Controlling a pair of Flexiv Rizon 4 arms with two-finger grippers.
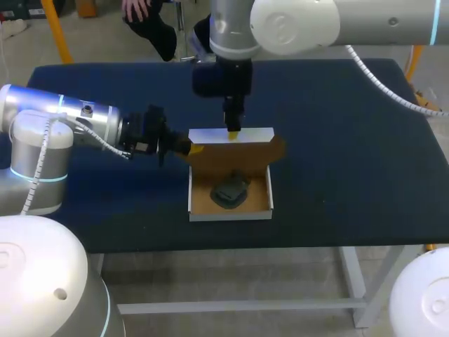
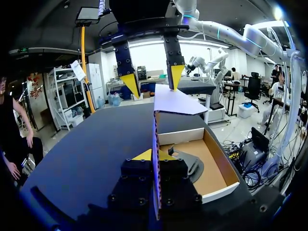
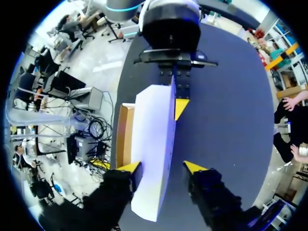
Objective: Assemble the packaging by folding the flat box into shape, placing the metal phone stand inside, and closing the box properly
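Box [image 1: 230,215]: folded into a tray, parked mid-table, with the phone stand [image 1: 230,191] lying inside. Shaping and loading done by the look of it, only the closing left. On the left, left claw [image 2: 155,155] pinching the side edge of the lid [image 2: 175,102], propping it roughly upright at the back wall. Further along, right claw [image 3: 161,168] spread open over the lid's top edge, one tip touching, not gripping. Probably needs pushing down and tucking next.

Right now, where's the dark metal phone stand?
Head view: the dark metal phone stand lies centred inside the open white cardboard box, mid-table, with the box's raised lid behind it.
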